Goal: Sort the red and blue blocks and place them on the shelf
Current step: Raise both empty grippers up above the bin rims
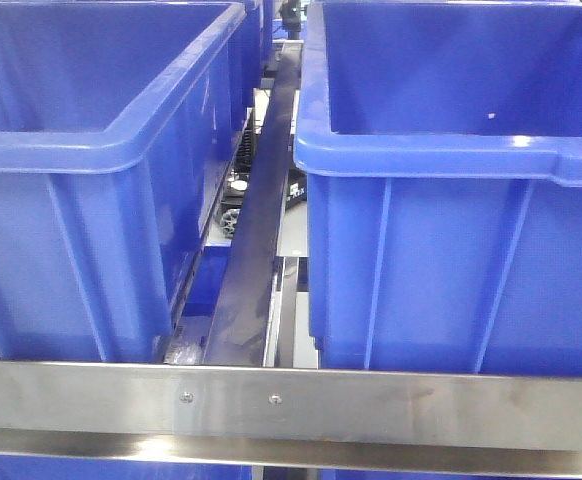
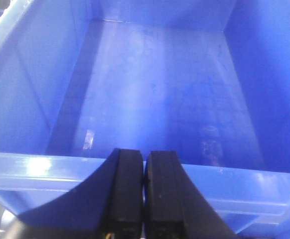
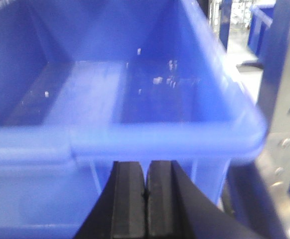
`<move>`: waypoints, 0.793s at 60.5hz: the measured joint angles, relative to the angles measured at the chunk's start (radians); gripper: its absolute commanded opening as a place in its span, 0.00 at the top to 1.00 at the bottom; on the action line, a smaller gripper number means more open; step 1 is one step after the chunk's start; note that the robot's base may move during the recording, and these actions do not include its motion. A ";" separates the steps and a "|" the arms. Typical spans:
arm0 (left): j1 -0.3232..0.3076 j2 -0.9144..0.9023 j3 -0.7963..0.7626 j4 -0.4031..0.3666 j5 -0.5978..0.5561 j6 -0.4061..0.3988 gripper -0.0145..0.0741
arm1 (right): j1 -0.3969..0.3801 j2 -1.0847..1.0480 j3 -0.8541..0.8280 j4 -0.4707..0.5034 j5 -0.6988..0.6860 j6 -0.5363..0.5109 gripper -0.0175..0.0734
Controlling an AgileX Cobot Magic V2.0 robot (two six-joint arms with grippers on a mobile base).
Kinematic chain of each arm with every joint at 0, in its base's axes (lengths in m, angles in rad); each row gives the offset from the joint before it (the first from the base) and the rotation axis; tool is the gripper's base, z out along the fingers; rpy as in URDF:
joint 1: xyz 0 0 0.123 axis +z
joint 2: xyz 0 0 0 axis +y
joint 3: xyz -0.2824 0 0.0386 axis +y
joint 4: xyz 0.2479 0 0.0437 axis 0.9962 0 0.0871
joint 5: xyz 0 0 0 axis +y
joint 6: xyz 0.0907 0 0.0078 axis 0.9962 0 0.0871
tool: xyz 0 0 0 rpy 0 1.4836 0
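Wrist views show left gripper [image 2: 144,191] and right gripper [image 3: 146,199] clenched on nothing, facing bare bins [image 1: 111,150]; no blocks visible, so blind grabs likely whiff.

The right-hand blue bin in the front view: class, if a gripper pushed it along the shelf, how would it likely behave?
The right-hand blue bin looks like rigid moulded plastic with ribbed walls, so it would probably stay stiff rather than flex. It appears empty, so likely light for its bulk. Its glossy surface on the metal shelf rail suggests it would slide rather than tip, given its wide, low shape.
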 measured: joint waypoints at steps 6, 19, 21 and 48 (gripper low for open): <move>0.000 0.000 0.000 0.000 0.000 0.000 0.69 | 0.000 0.000 0.003 0.004 -0.020 0.000 0.76; 0.000 0.000 0.000 0.000 0.000 0.000 0.69 | 0.000 0.000 0.003 0.004 -0.025 0.000 0.76; 0.000 0.000 0.000 0.000 0.000 0.000 0.69 | 0.000 0.000 0.003 0.004 -0.027 0.000 0.76; 0.000 0.000 0.000 0.000 0.000 0.000 0.69 | 0.000 0.000 0.003 0.005 -0.029 0.000 0.76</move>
